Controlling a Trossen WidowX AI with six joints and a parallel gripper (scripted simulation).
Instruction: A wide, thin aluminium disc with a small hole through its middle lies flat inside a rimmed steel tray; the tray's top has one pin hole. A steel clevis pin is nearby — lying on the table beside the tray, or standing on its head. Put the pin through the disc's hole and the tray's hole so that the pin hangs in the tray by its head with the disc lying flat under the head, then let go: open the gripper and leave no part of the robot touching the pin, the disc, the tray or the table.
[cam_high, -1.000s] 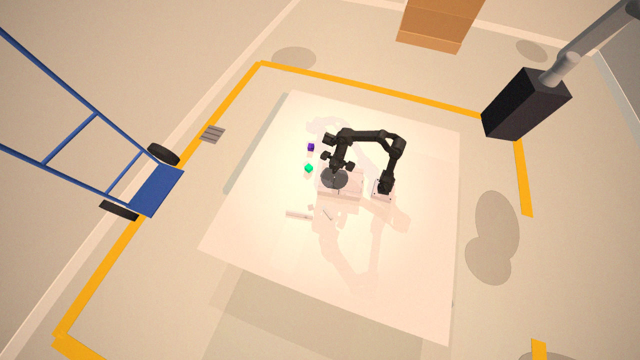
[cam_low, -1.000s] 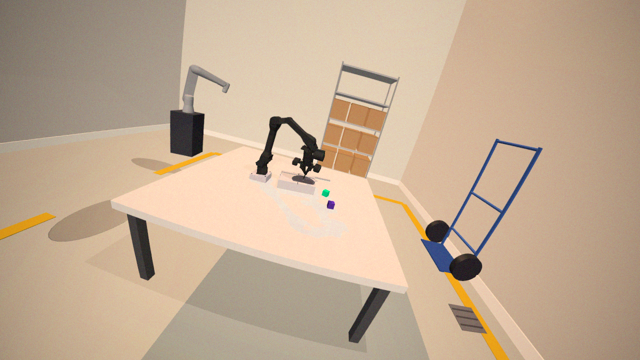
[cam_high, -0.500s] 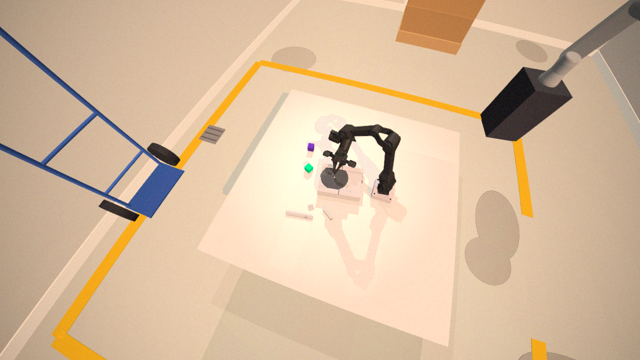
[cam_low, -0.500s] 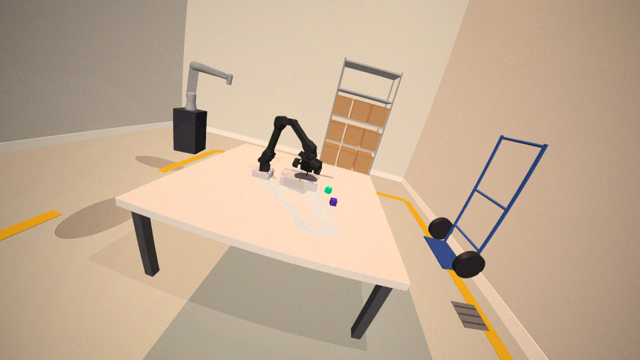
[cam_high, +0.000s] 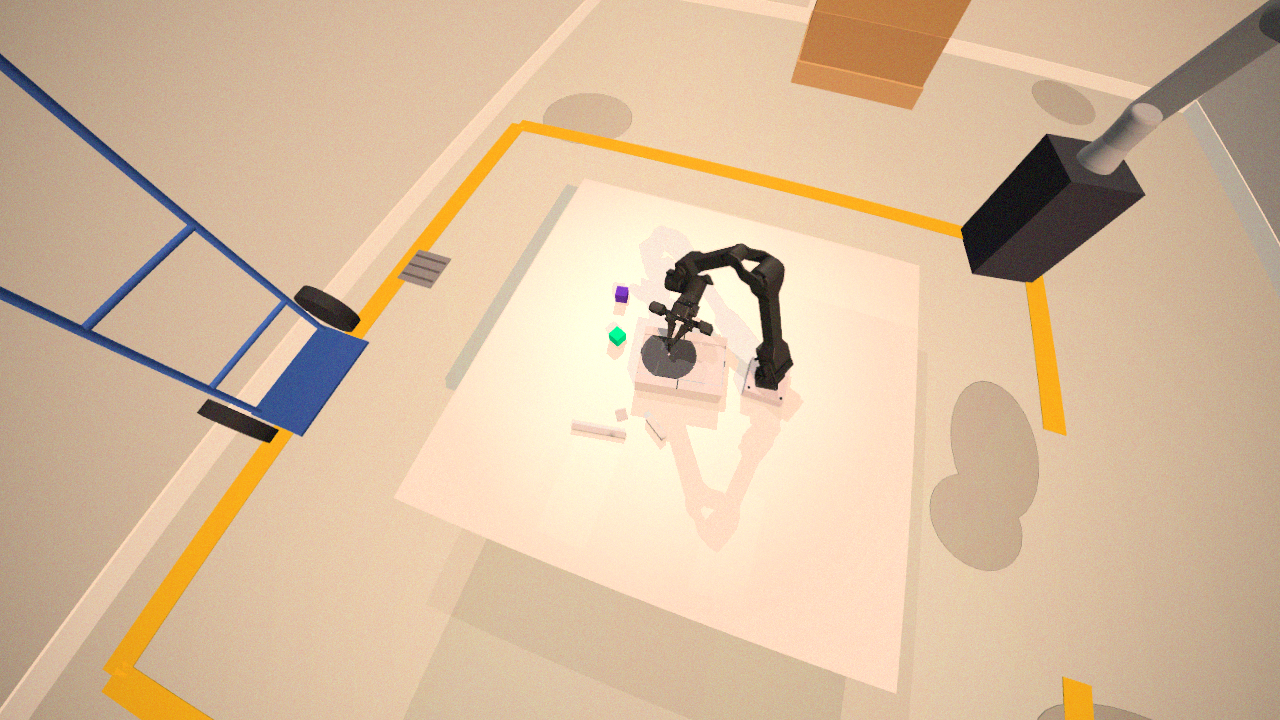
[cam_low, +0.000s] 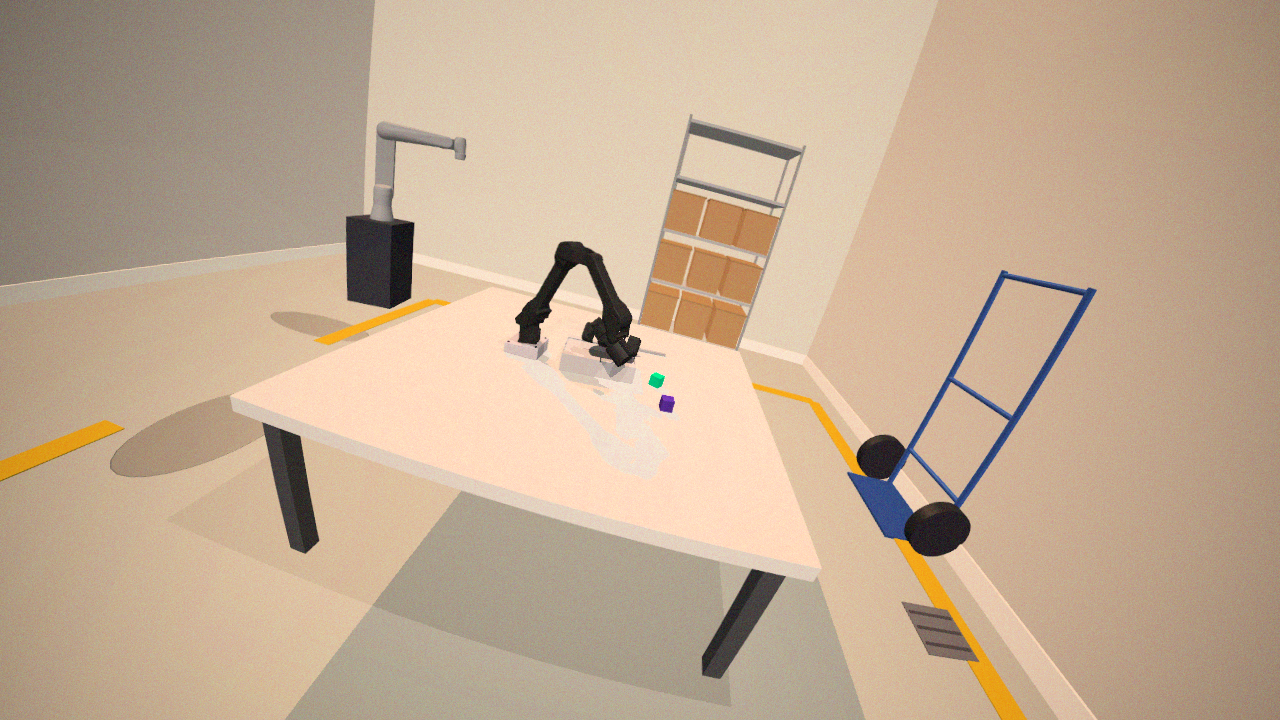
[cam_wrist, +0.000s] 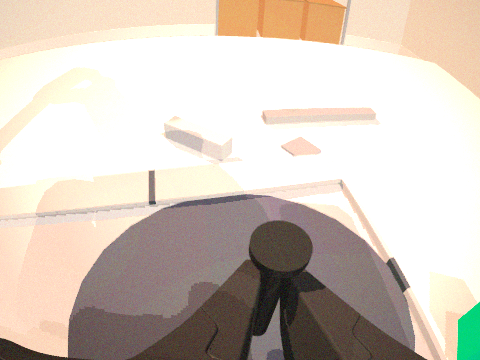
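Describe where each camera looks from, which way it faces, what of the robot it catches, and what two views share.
Top: high above, angled down at the table; the whole arm shows.
Exterior: off to one side, above table height, looking across the tabletop toward the shelf rack; whole arm again.
Wrist: on the arm near the gripper, looking past its fingers over the disc; only gripper parts show, with the pin between the fingers.
Top and exterior share the purple cube.

Cube (cam_high: 621, 293) (cam_low: 666, 403) purple; hand truck (cam_high: 313, 380) (cam_low: 881, 505) blue; disc (cam_high: 660, 362) (cam_wrist: 165, 265) dark grey.
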